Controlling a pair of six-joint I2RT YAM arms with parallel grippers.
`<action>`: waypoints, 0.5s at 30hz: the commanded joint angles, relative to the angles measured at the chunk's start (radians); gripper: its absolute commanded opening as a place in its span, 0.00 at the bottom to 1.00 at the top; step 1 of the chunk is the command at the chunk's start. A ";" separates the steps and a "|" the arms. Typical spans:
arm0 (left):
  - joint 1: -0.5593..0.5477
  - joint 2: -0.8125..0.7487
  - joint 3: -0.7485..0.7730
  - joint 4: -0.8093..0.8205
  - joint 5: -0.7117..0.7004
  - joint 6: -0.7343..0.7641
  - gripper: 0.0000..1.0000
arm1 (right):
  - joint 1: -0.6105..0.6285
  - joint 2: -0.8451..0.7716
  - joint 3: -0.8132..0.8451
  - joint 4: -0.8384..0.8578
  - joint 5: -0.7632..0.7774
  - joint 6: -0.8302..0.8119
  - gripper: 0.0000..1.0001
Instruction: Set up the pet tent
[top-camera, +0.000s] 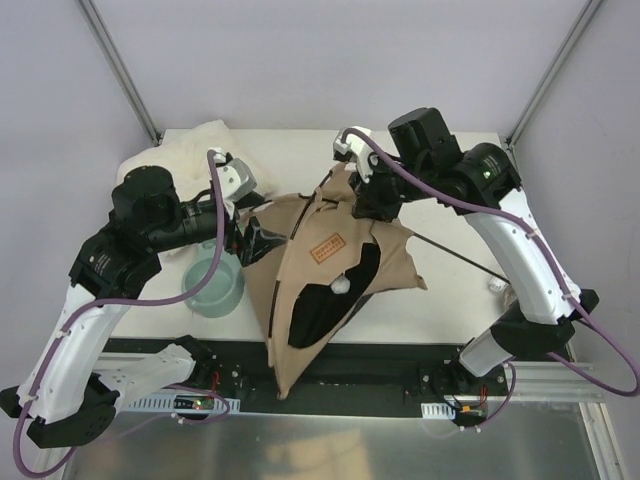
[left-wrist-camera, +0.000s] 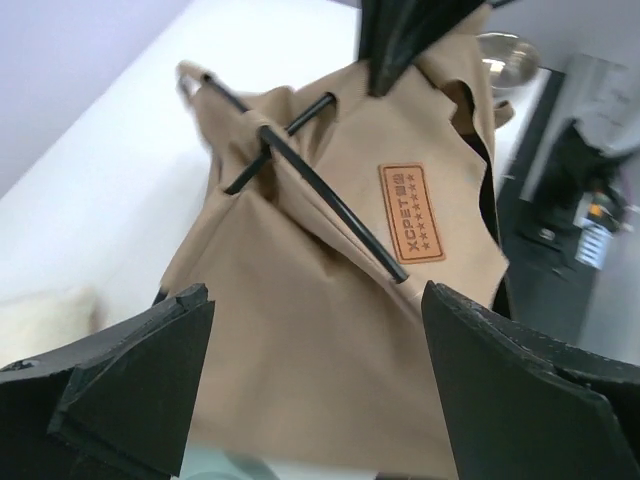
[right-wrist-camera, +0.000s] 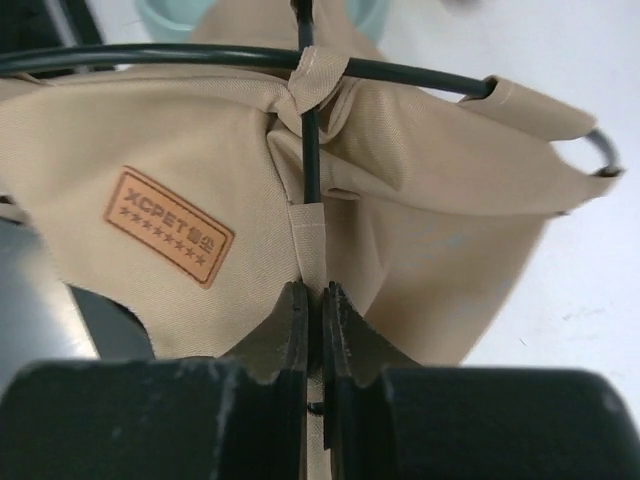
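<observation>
Tent (top-camera: 298, 255) is held up above table (top-camera: 450, 300), btwn the grippers. R gripper (right-wrist-camera: 312, 300) is clamped on a pole (right-wrist-camera: 311, 160) at tent's top. L gripper (left-wrist-camera: 315, 300) is spread wide, tent just ahead, prob. not touching. Label (left-wrist-camera: 411, 212) text is legible in wrist views only; ball (top-camera: 343, 284) shows from top only.

The pet tent (top-camera: 300, 245) was a matt tan woven cloth, creased, and its poles (right-wrist-camera: 311, 150) were thin, black and smooth with a faint sheen. The label patch (right-wrist-camera: 168, 226) looked like stamped brown leather. The ball (top-camera: 343, 284) was white and fuzzy, the bowl (top-camera: 200, 300) glossy pale green, and the tabletop (top-camera: 445, 300) smooth matt white.
</observation>
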 joint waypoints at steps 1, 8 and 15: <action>-0.004 -0.015 0.041 0.082 -0.345 -0.061 0.87 | -0.029 -0.055 -0.079 0.256 0.138 0.049 0.00; -0.004 0.007 0.066 0.118 -0.748 -0.127 0.87 | -0.098 -0.099 -0.170 0.501 0.269 0.119 0.00; -0.004 0.016 0.074 0.119 -0.777 -0.156 0.86 | -0.138 -0.107 -0.216 0.737 0.460 0.187 0.00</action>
